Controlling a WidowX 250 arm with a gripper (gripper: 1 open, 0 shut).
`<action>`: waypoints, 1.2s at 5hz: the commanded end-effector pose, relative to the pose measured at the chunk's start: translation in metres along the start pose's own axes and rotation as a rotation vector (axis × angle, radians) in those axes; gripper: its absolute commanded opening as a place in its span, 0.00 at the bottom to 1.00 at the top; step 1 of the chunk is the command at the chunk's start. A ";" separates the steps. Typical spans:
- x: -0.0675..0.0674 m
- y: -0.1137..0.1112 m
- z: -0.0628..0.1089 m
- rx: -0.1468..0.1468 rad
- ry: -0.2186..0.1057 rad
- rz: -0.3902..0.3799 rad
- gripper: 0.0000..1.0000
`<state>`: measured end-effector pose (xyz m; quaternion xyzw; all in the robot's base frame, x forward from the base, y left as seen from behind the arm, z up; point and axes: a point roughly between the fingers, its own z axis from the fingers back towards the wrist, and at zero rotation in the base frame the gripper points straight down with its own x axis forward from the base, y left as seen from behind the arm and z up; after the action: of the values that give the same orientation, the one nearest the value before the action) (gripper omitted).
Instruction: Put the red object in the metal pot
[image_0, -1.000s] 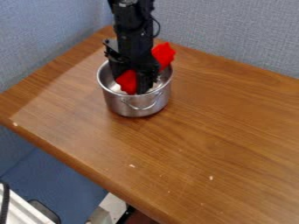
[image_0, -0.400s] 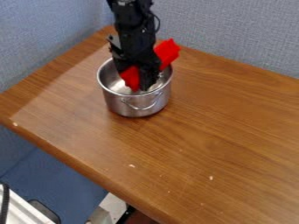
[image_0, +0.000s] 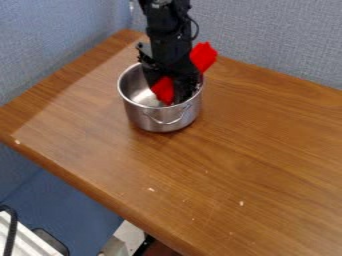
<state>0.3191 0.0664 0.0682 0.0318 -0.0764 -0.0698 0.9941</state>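
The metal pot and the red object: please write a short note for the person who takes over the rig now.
Gripper: shut on the red object, over the pot.
Metal pot: standing upright on the wooden table, near its far left part.
Red object: tilted, one end inside the pot, the other sticking up past the rim.
Done: object gripped and partly in the pot.
Left: probably lower it, release, and withdraw the arm.

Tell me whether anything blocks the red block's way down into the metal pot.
Nothing visible does: the jaws are around the red block, one end inside the metal pot, the other over its rim.
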 end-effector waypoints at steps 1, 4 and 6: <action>0.011 0.006 0.016 0.013 -0.042 0.010 0.00; -0.005 -0.016 0.016 0.024 -0.013 0.013 0.00; -0.006 -0.017 0.066 0.036 -0.099 0.096 0.00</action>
<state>0.2944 0.0483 0.1105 0.0372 -0.0943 -0.0201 0.9946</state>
